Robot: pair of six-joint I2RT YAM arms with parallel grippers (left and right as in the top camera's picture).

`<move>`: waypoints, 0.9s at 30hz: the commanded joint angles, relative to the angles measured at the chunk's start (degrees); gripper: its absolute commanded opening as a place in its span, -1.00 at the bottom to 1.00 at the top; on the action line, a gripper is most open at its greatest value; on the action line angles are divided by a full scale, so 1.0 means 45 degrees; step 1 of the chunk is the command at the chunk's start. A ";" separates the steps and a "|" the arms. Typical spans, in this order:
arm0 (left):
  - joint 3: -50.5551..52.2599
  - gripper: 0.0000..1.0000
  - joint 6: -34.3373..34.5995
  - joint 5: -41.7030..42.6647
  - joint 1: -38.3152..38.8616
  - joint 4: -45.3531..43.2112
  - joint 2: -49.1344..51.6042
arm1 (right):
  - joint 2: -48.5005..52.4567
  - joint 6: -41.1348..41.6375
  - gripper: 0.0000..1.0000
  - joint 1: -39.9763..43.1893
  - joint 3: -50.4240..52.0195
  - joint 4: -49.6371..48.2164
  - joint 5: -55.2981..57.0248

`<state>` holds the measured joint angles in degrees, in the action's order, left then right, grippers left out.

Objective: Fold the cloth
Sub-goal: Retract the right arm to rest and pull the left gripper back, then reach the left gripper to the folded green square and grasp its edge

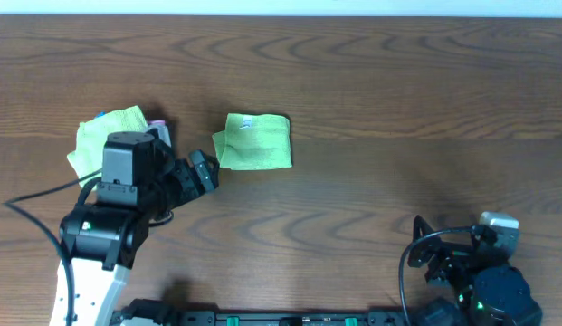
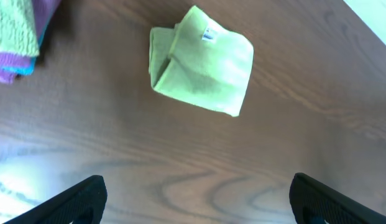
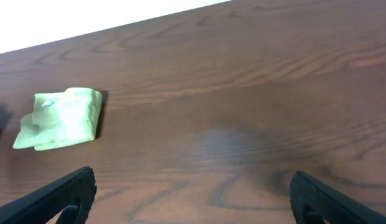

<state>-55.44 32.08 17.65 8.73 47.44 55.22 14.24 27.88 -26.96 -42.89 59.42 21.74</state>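
Nearest to the front edge, at about 5 o'clock above the counter [image 1: 398, 91], the right pincer [image 3: 193, 177] hangs high with its fingers spread wide and nothing between them. I judge it is parked there so that it does not disturb the work. At about 8 o'clock the left pincer [image 1: 208, 172] is also spread and empty. It is near the cloth without touching it, and it points toward 2 o'clock. The cloth [image 1: 255, 142] lies a little left of the middle, a compact green packet with its label on top, so the fold looks finished or nearly so. At 9 o'clock from it, a stack of cloths [image 1: 127, 122] lies apart, probably the place for finished ones.
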 commanded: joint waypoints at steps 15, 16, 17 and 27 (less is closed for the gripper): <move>0.5513 0.90 0.4522 0.0865 -0.0005 -0.4197 -0.3215 | -0.0049 0.0175 0.99 0.0034 0.0107 0.0049 0.0306; 0.5853 0.91 0.4775 0.0962 -0.0010 -0.4716 -0.3215 | -0.0049 0.0175 0.98 0.0034 0.0107 0.0049 0.0306; 0.6241 0.90 0.5051 0.0991 -0.0005 -0.5323 -0.3211 | -0.0049 0.0175 0.98 0.0034 0.0107 0.0049 0.0306; 0.8743 0.91 0.6887 0.0321 -0.0005 -0.9330 -0.2545 | -0.0049 0.0175 0.99 0.0034 0.0107 0.0049 0.0306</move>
<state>-16.47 60.75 20.56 8.73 6.26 42.30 14.22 27.92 -26.96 -42.61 59.53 22.50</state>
